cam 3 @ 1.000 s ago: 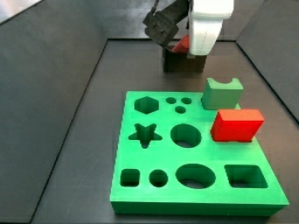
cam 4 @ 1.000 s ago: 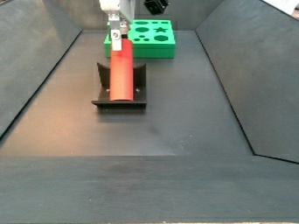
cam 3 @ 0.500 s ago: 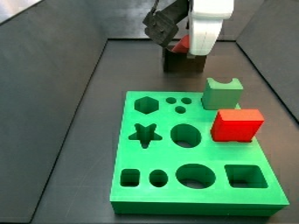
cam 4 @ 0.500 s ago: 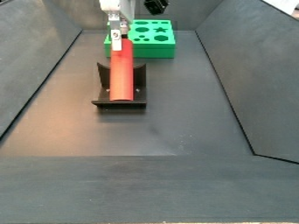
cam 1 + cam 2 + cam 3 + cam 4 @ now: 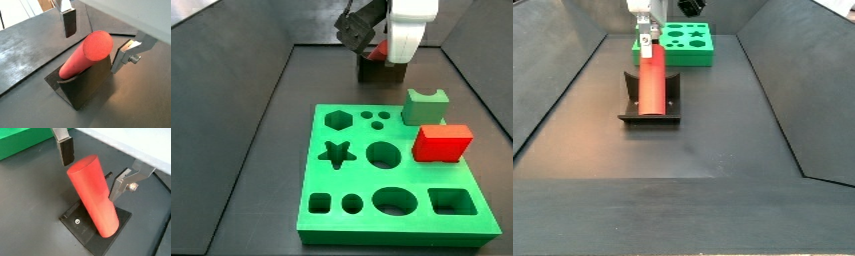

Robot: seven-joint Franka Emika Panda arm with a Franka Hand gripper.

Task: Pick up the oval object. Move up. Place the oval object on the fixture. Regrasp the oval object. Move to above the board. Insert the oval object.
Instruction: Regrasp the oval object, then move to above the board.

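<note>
On the dark floor, the large bright green square board point(image 5: 398, 180) with cut-out holes is lying at 6 o'clock in a side view, carrying a light green notched block point(image 5: 425, 106) and a red cube point(image 5: 444, 142) near its 3 o'clock edge. Beyond it, at 12 o'clock, the dark fixture point(image 5: 651, 100) is cradling the smooth salmon-red oval object point(image 5: 651, 82) lengthwise. The gripper point(image 5: 97, 31) is straddling that rod's end, silver fingers point(image 5: 65, 149) spread open, clear of it.

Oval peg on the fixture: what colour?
Salmon-red, plain and smooth. The oval object shows best in a wrist view, lying on the dark fixture between the open gripper fingers.
</note>
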